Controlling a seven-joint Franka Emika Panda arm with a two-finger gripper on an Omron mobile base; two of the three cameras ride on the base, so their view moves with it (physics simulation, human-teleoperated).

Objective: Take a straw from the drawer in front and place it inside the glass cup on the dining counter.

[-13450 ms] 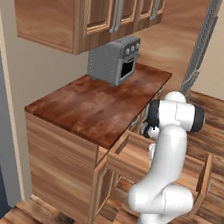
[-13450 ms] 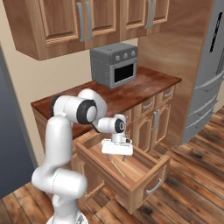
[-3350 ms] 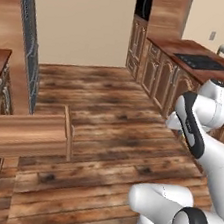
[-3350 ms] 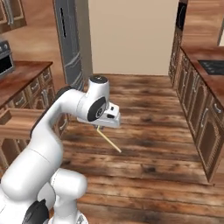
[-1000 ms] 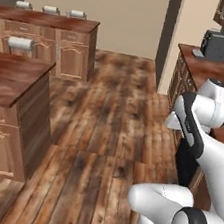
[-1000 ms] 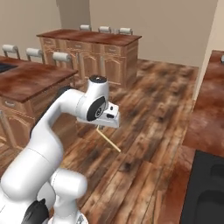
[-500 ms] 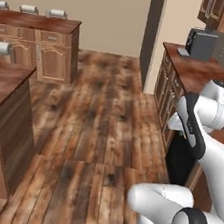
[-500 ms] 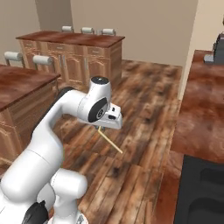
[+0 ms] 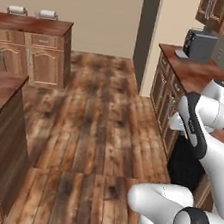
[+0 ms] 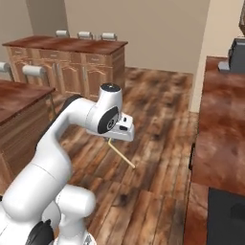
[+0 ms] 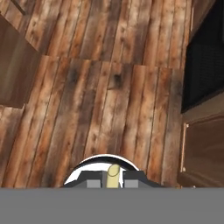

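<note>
My claw [image 10: 113, 139] is clamped on the thin, pale tan straw [image 10: 121, 153], gripping its upper end; the rest slants down over the plank wood floor [image 10: 158, 119]. I judge the straw light, stiff and slick, so a pinch near one end lets it swing; I should carry it gently. The right base view shows its whole length below my claw. The hand view shows its pinched stub between my fingers, seen end-on, above the floor.

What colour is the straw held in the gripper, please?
Pale tan straw, clearest in the right base view.
</note>
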